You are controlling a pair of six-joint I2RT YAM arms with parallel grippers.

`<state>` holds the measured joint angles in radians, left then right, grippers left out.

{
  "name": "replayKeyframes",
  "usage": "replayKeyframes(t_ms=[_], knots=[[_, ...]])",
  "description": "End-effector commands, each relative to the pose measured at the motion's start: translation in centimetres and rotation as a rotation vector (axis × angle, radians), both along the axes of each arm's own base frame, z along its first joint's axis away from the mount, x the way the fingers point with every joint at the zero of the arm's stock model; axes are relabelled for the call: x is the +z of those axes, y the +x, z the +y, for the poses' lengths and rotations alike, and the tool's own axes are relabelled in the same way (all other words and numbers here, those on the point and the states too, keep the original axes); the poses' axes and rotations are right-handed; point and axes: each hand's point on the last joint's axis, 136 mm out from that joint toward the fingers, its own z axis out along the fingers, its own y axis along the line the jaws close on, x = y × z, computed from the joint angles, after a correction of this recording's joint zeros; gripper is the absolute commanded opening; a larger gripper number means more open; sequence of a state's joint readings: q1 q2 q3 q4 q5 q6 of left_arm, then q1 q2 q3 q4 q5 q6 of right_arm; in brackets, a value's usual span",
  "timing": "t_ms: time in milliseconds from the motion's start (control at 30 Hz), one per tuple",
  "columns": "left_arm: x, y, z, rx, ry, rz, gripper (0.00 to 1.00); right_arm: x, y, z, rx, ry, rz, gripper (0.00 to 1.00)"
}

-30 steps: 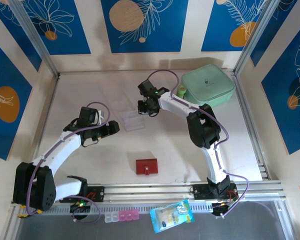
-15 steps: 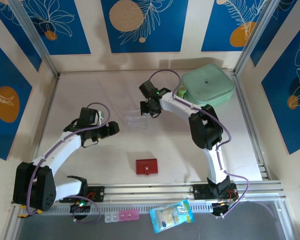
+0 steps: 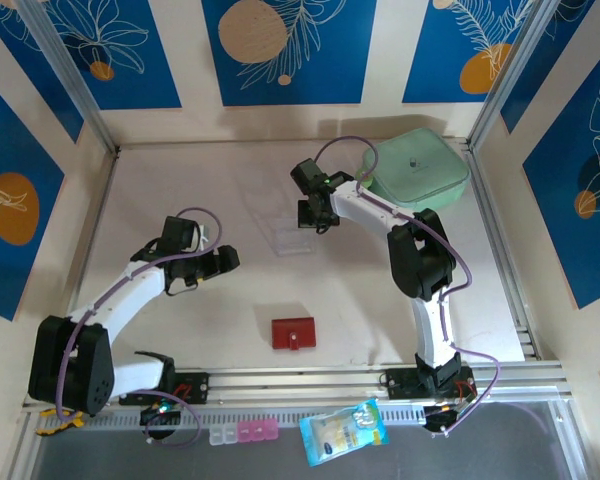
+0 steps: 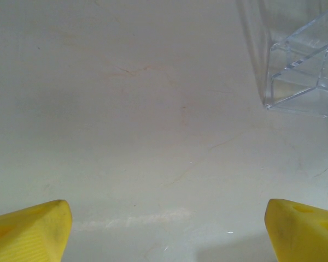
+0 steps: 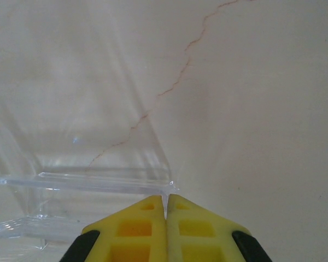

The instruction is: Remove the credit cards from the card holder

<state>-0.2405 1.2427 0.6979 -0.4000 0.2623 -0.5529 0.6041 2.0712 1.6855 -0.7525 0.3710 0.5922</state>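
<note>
The card holder (image 3: pixel 293 333), a closed red wallet, lies flat on the table (image 3: pixel 170 190) well apart from both tools: toward the arm bases from the right gripper (image 5: pixel 167 197), and base-side and to the right of the left gripper (image 4: pixel 164 212). The right gripper's yellow pads are pressed together on the thin edge of a clear plastic case (image 5: pixel 98 183). The left gripper stands wide and holds nothing, with a corner of that case ahead and to its right. The right arm rises from its base, folds at the elbow and stretches leftward. The left arm bends at its base and reaches in low toward the middle.
</note>
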Motion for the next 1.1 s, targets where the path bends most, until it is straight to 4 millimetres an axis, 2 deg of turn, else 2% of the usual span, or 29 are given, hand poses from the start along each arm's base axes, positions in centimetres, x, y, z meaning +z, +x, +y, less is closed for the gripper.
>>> replayKeyframes(t_ms=[0,200,367,533,700,800,900,1067], knots=[[-0.1,-0.2,-0.5,-0.005,-0.021,0.013,0.91,0.7,-0.1,0.3,-0.013,0.013,-0.017,0.04],[0.0,-0.2,-0.5,-0.005,-0.020,0.014,0.91,0.3,-0.1,0.7,-0.011,0.026,-0.003,0.06],[0.1,-0.2,-0.7,-0.008,-0.021,0.013,0.91,0.6,-0.2,0.6,-0.014,0.028,-0.004,0.13],[0.3,-0.3,-1.1,-0.021,-0.020,0.014,0.90,2.0,-0.3,0.4,-0.015,0.041,-0.035,0.16],[0.5,-0.7,-2.2,-0.057,-0.020,0.018,0.89,4.2,-1.2,0.2,-0.001,0.070,-0.057,0.25],[0.9,-1.3,-3.3,-0.090,-0.030,0.015,0.89,5.5,-2.6,0.7,0.015,0.138,-0.042,0.33],[1.4,-2.3,-4.8,-0.130,-0.051,0.011,0.88,6.4,-4.9,1.6,0.040,0.220,-0.009,0.39],[1.6,-3.7,-6.7,-0.183,-0.088,0.024,0.83,6.7,-10.3,2.9,0.091,0.301,0.064,0.49]])
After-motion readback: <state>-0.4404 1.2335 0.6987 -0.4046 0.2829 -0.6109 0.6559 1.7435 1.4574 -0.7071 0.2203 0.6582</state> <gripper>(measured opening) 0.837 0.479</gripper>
